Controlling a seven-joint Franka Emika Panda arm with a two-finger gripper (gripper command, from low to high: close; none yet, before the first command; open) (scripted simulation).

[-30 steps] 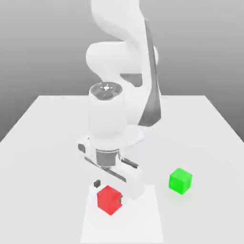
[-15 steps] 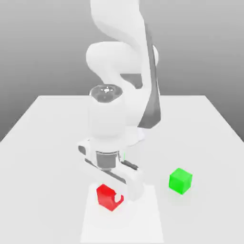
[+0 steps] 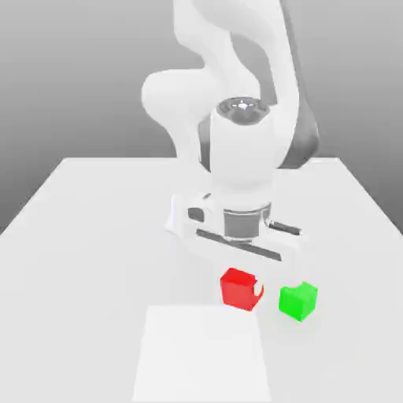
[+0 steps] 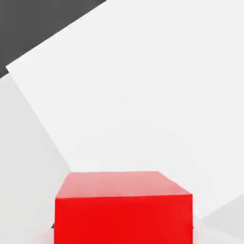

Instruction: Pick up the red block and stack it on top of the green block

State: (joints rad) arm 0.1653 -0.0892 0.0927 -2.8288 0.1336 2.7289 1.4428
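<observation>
A plain grey backdrop stands behind a white tabletop [image 3: 79,236], with a paler white square patch [image 3: 203,353] lying at its near edge in the exterior view. The white arm [image 3: 236,118] reaches down over the middle of the tabletop, its gripper [image 3: 241,290] pointing downward and clamped narrow on the red block [image 3: 237,287]. One fingertip [image 3: 258,294] shows as a pale notch against the red block's side toward the exterior view's right. The red block sits just past the far edge of the patch; it seems lifted a little off the tabletop, though the angle makes that hard to be sure of. The green block [image 3: 298,301] rests on the tabletop just beside the red one, toward the exterior view's right, with a thin gap between them. In the hand view the red block [image 4: 124,209] sits close under the camera, with the white surface spread beyond it
</observation>
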